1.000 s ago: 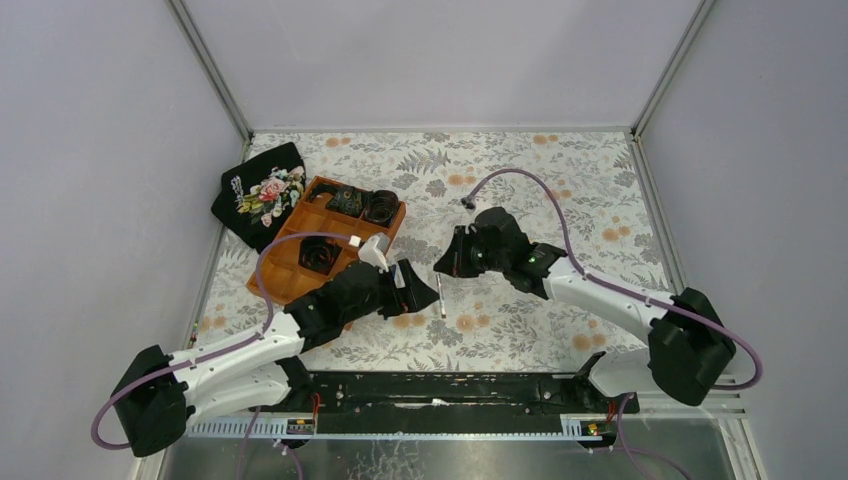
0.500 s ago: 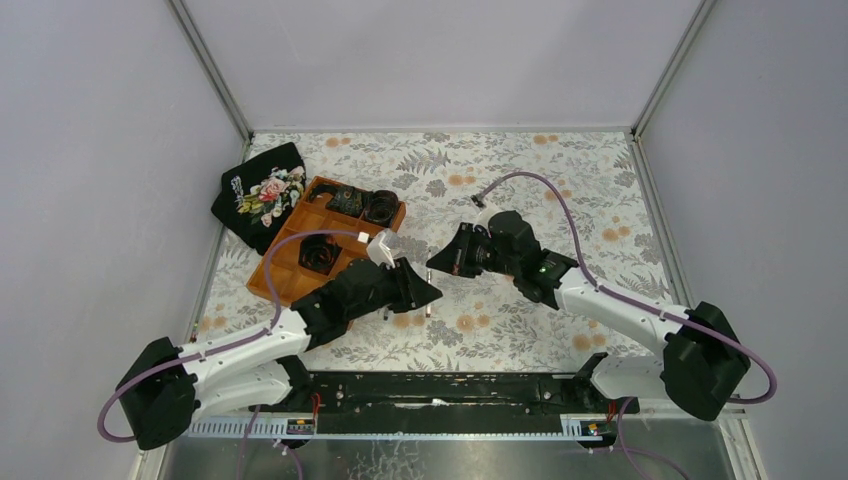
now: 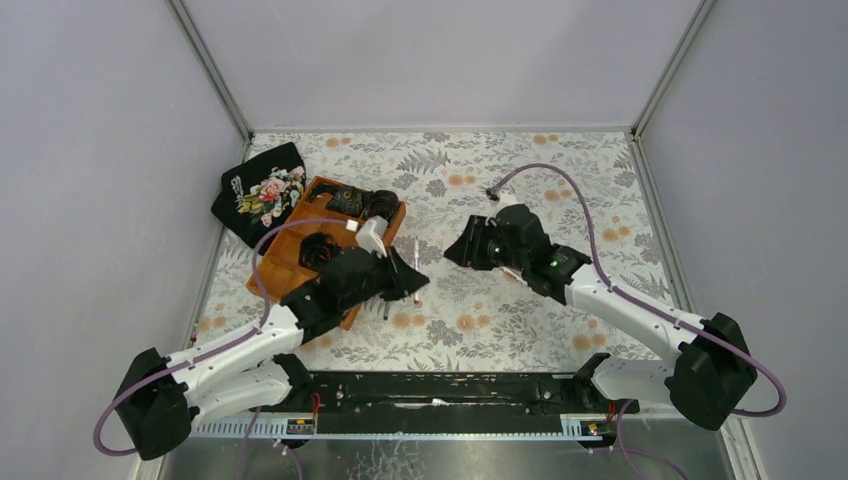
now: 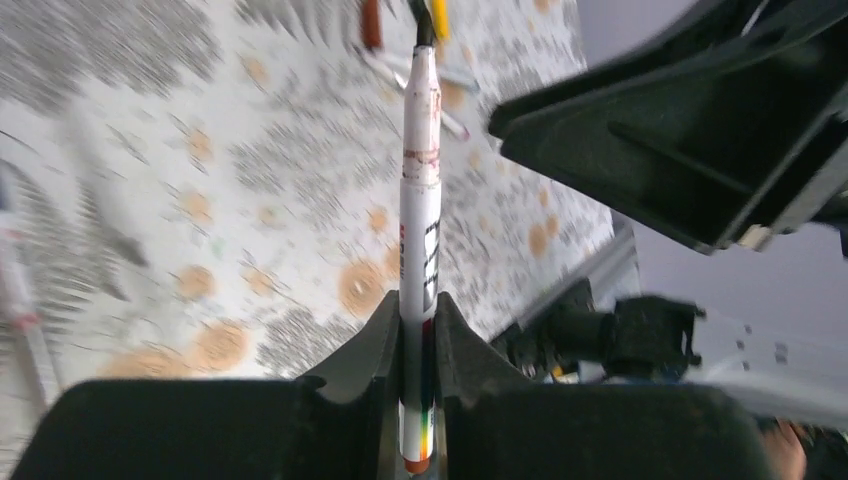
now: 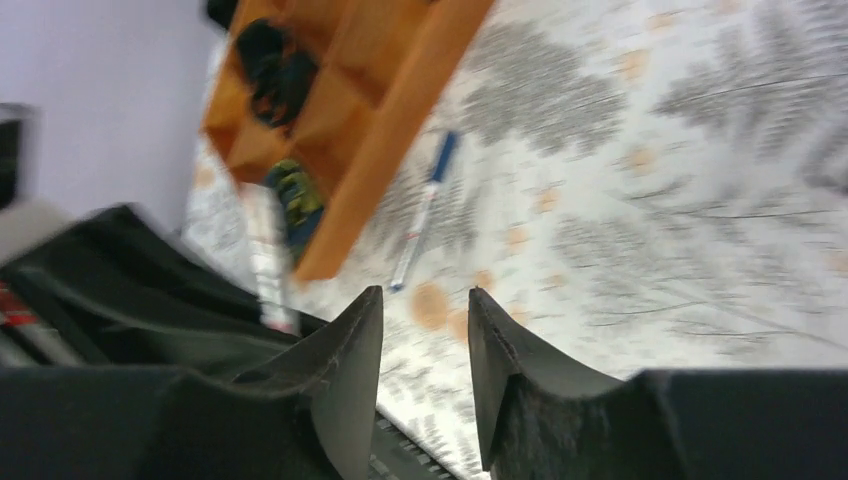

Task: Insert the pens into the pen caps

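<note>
My left gripper [image 4: 418, 300] is shut on a pen [image 4: 420, 200]. The pen is a white barrel with an orange end down between the fingers and a dark tip pointing away. Blurred red [image 4: 370, 20] and yellow [image 4: 440, 15] pieces, perhaps pen caps, lie on the cloth past the tip. From above, the left gripper [image 3: 412, 282] sits beside the tray's near corner. My right gripper [image 5: 425, 300] is open with nothing between its fingers, and stands just right of the left one [image 3: 455, 250]. Another pen [image 5: 425, 210] with a blue end lies on the cloth beside the tray.
An orange wooden tray [image 3: 285, 272] with dark items in its compartments stands at the left, also seen from the right wrist [image 5: 400, 90]. A black floral pouch [image 3: 260, 190] lies behind it. Grey walls enclose the flower-patterned cloth [image 3: 520, 330].
The left gripper closed on the pen and rose a little. The right gripper opened, let go of that pen and rose a little too.
</note>
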`<action>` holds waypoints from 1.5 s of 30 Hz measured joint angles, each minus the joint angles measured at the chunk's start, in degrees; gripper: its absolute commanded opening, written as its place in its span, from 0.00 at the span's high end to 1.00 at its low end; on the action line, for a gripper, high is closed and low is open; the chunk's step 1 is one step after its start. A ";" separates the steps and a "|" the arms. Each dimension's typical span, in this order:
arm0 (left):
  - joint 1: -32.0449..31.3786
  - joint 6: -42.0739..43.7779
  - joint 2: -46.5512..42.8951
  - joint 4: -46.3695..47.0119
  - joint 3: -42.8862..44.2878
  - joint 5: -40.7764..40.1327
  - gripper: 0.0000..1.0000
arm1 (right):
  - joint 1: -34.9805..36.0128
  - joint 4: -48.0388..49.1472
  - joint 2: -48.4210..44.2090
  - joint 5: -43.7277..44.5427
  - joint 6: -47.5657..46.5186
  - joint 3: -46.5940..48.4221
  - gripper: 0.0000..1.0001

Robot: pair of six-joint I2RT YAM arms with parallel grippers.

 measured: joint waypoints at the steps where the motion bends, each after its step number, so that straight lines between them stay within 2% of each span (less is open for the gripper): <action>1: 1.66 1.01 -0.44 -1.33 0.72 0.11 1.00 | -1.22 -1.66 0.13 0.92 -1.31 0.46 0.56; 5: 12.81 6.05 -1.95 -6.21 4.59 2.21 1.00 | -8.13 -7.10 2.78 3.96 -6.45 2.43 0.52; 9: 23.28 11.72 -2.40 -10.14 8.59 5.03 1.00 | -12.72 -11.45 9.38 8.24 -11.47 5.99 0.53; 13: 29.03 16.81 -2.32 -13.05 11.47 6.84 1.00 | -14.43 -13.70 16.81 10.84 -15.56 9.33 0.54; 20: 30.71 22.01 -2.05 -16.09 12.15 6.82 1.00 | -17.31 -16.22 25.73 14.43 -20.59 14.19 0.56; 30: 31.61 23.17 -1.86 -16.33 12.15 6.86 1.00 | -21.97 -18.16 33.46 16.76 -26.67 17.92 0.64; 41: 32.41 23.17 -1.84 -16.28 12.13 7.58 1.00 | -22.01 -18.71 37.48 16.70 -29.83 19.78 0.73; 45: 32.70 23.15 -1.84 -16.24 12.13 7.89 1.00 | -22.01 -18.75 37.90 16.70 -30.36 20.20 0.84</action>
